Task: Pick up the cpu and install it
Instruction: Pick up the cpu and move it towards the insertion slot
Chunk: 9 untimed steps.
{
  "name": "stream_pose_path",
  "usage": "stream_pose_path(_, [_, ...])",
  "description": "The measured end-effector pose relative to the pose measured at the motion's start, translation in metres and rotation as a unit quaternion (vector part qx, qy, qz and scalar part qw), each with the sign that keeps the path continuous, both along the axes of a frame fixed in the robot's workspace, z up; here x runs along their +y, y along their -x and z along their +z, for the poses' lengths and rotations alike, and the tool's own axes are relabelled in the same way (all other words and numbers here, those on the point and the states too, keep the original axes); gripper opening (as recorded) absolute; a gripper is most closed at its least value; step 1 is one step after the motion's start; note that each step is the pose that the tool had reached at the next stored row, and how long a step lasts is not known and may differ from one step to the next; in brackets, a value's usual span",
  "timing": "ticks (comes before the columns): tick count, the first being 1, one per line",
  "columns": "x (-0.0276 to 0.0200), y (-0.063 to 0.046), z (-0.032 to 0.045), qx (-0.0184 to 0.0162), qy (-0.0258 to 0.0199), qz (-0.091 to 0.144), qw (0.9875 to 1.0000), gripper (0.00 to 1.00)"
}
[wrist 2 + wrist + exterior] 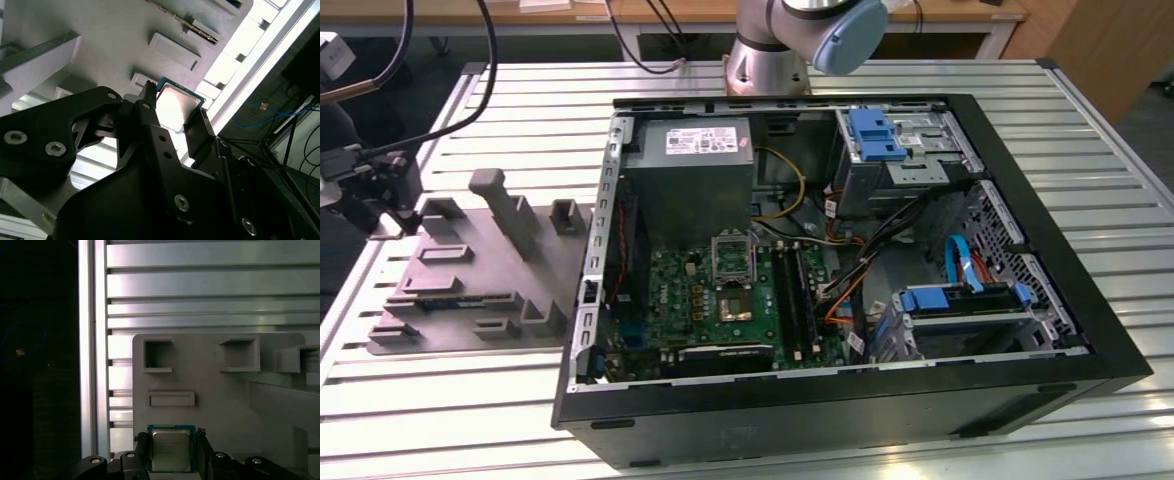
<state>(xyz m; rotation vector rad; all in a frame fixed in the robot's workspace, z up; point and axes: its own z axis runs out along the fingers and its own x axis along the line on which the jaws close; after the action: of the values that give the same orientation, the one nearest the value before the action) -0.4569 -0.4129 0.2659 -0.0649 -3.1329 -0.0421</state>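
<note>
The cpu, a small silvery square with a thin green rim, sits between the two black fingers of my gripper. In both wrist views one finger presses on each side of the cpu, so the gripper is shut on it. The chip is just over the grey holder plate. In the exterior view the gripper is at the far left, above the far-left corner of that holder plate. The motherboard's dark square socket lies in the open computer case, well away to the exterior view's right.
The open black computer case fills the middle and right of the slatted metal table. Inside it are a grey power supply, drive bays with blue tabs and loose cables. Upright posts rise from the holder plate.
</note>
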Motion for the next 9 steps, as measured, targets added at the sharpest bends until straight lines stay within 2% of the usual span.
stream_pose_path(8, [0.0,0.0,0.0014,0.0001,0.0,0.0,1.0,0.47])
stream_pose_path(9, [0.0,0.0,0.0039,0.0,0.0,0.0,1.0,0.47])
